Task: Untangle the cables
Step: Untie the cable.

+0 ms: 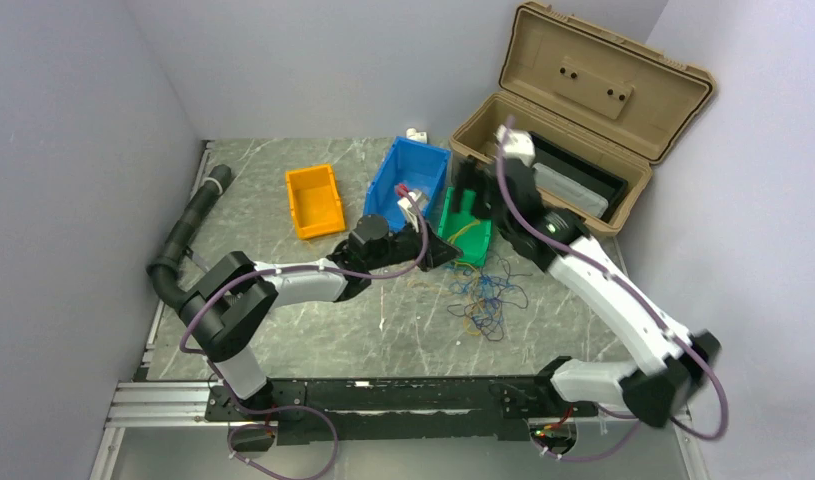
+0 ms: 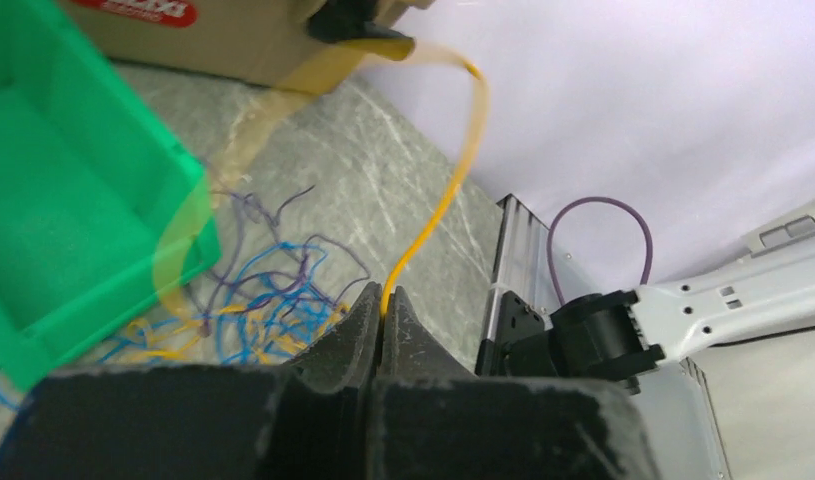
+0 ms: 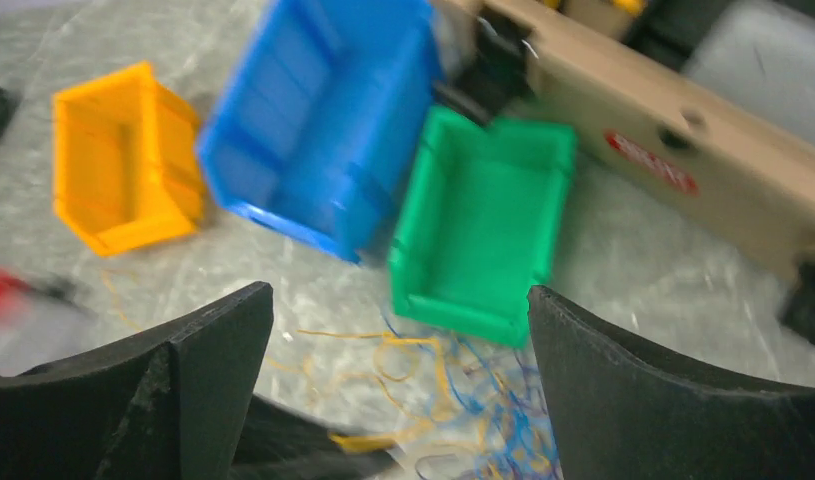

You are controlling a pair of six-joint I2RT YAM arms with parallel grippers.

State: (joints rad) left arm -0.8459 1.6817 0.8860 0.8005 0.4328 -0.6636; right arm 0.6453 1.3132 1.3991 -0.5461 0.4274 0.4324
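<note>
From above, the cables (image 1: 488,300) lie as a loose heap of blue, yellow-orange and dark strands on the table (image 1: 313,330), just on the near side of the green bin (image 1: 466,228). The left fingers (image 1: 445,253) reach to the bin's near left corner; whether they are pressed together cannot be told from here. The right fingers (image 1: 475,192) hang over the bin's far end, in front of the open tan toolbox (image 1: 553,130). A blue bin (image 1: 411,180) sits touching the green bin's left side, and an orange bin (image 1: 315,200) stands further left, apart.

On the left wrist camera, the left fingers (image 2: 353,330) are pressed together, pinching a yellow-orange wire (image 2: 438,215). It arcs upward away from the green bin (image 2: 73,230) toward the toolbox (image 2: 213,40), where it blurs. The rest of the cables (image 2: 263,300) lie on the table against the bin's wall.

On the right wrist camera, the right fingers (image 3: 183,370) are spread wide with nothing between them. They frame the green bin (image 3: 483,210). The cables (image 3: 463,400) lie blurred just in front of that bin.
</note>
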